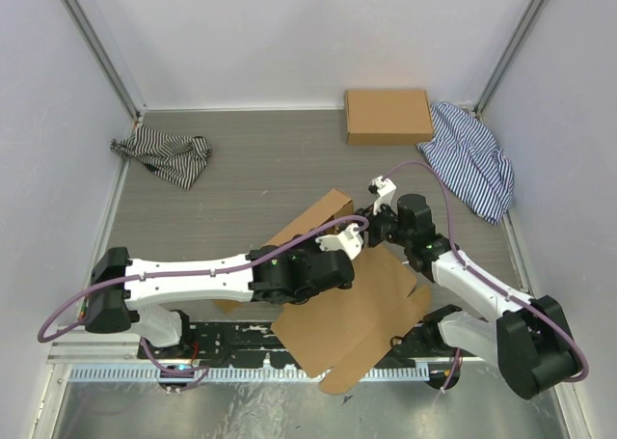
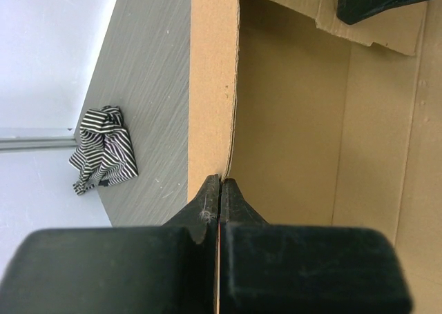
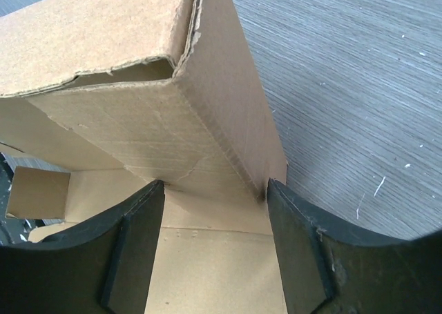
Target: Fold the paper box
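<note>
Brown cardboard, half raised: the paper box (image 1: 359,315) lies at the near edge of the table (image 1: 251,174), between my two arms. One long wall stands up, and the broad base panel is spread flat toward the arm bases, its nearest corner reaching over the rail (image 1: 135,372).

My left gripper (image 2: 219,187) is clenched on the top edge of the upright wall, with only the board between its fingers. My right gripper (image 3: 215,214) is spread wide, its jaws on either side of the corner where the folded end wall meets the base. I cannot tell whether a pad grazes the board.

The risks, as I judge them:
- **Thin pinch:** the left hold is on a single edge, so a sideways pull could slip the wall free or bend it off its crease.
- **Ragged edge:** the torn-looking edge at the top of the end wall in the right wrist view may rip further under load.
- **Corner crush:** if the right jaws close off the score line, they would crush the corner instead of seating it.
- **Overhang:** any push toward me could slide the overhanging base off the table.

The other cardboard box (image 1: 388,117) and both striped cloths (image 1: 164,156) lie well apart and out of the way.
</note>
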You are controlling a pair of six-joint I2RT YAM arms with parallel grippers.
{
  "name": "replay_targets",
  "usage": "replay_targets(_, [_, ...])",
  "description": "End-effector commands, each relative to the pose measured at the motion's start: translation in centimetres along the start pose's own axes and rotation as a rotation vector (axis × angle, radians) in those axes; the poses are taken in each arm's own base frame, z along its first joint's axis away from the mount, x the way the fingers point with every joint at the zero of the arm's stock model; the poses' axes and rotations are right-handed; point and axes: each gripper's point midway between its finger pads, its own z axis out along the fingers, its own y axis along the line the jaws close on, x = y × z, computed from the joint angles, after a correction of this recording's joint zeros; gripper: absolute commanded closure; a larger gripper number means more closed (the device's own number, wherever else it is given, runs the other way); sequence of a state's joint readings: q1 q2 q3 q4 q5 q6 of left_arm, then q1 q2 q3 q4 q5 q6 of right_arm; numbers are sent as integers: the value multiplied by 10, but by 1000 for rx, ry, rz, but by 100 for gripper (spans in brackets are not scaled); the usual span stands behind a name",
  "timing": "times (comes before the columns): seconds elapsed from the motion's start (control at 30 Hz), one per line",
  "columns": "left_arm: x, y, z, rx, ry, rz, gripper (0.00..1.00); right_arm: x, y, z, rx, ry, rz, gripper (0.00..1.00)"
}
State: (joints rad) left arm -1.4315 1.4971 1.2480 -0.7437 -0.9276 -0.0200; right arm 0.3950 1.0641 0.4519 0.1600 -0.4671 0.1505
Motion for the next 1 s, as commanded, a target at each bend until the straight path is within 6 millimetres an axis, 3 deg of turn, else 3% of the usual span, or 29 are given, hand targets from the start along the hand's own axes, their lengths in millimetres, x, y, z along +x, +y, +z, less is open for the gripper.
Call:
replay_targets(0.0, [-4,-1,-8,39,-15,-45,100,-42,5,3,-4,-112,-87,33])
replay_targets(0.2, [-4,-3,-8,51,-27,-49,100,-47,9,5,-27,-150,-115,34])
replay_targets(0.53, [-5,-7,-6,65,-34,-39,100,-52,2,20,-25,-142,-124,46])
replay_targets(0.73, [1,-16,1,63,-8,-11,100,-57,-2,25,-13,-153,-134,57])
replay_targets(0.97, [5,-29,12,58,21,2,100,-54,-2,29,-15,-139,-103,77])
